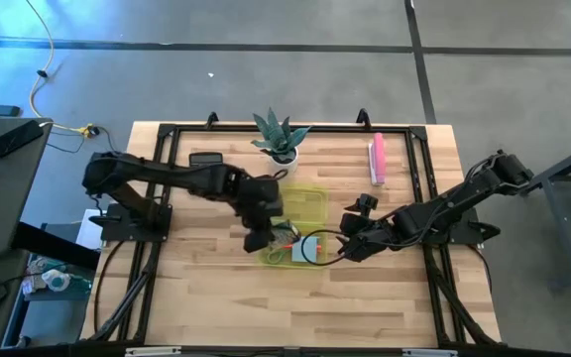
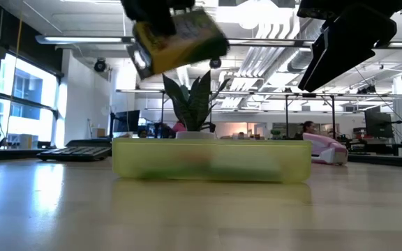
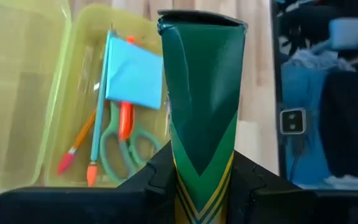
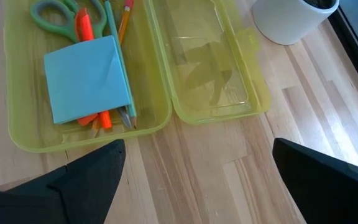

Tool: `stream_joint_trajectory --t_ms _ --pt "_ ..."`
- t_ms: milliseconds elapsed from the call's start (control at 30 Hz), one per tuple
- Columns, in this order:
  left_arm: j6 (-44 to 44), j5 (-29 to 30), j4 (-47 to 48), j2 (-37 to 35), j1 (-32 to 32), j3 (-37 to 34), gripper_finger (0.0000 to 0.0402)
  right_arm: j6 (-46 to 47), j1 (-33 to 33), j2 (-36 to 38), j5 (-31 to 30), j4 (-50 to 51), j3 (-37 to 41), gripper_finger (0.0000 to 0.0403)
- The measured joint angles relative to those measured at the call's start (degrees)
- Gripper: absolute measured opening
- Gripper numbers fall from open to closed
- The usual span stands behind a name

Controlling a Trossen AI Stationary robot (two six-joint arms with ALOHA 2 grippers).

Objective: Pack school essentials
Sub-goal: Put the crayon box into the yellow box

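Note:
My left gripper (image 1: 259, 236) is shut on the green and yellow crayon box (image 3: 204, 106), which hangs above the near end of the open yellow-green case (image 2: 208, 162). Lying in the case's base (image 4: 17, 124) are the light-blue notepad (image 4: 86, 78), the green-handled scissors (image 4: 55, 15), an orange pen (image 4: 82, 25) and a pencil (image 4: 124, 18). The clear lid (image 4: 216, 68) lies flat beside the base. My right gripper (image 4: 197, 168) is open and hovers just right of the case (image 1: 310, 203), touching nothing. My left gripper pinches the crayon box between its two fingers at the end nearest the wrist (image 3: 201, 177), one finger (image 3: 148, 180) on each side. It comes from above. The crayon box (image 2: 176, 38) is lifted clear over the case and tilted.
A plant in a white pot (image 1: 281, 139) stands behind the case. The long pink bar (image 1: 377, 159) lies toward the far right, and the black calculator (image 1: 206, 159) toward the far left. Bare wood stretches along the table's near side (image 1: 295, 307).

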State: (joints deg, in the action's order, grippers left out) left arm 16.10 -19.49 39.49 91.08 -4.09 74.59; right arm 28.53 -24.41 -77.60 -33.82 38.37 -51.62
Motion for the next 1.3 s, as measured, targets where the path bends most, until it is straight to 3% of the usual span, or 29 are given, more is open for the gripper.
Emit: stream_joint_trajectory --t_ms 400,833,1100,1300 --pt "-3.73 -15.54 -3.23 12.07 -4.4 -0.11 0.007 -0.01 0.01 0.02 0.0 -0.11 0.0 0.0399" --pt "-3.28 -15.18 -2.56 17.12 -6.43 -0.15 0.0073 -0.01 -0.01 0.02 0.31 -0.19 0.0 0.0399" --pt "-4.32 -11.33 -2.69 17.12 -6.35 -0.13 0.0074 -0.01 0.0 0.02 0.28 -0.2 0.0 0.0399" --pt "-5.85 -11.18 -2.74 17.12 -6.01 -0.14 0.0098 -0.02 0.01 0.02 0.28 -0.17 0.0 0.0399"
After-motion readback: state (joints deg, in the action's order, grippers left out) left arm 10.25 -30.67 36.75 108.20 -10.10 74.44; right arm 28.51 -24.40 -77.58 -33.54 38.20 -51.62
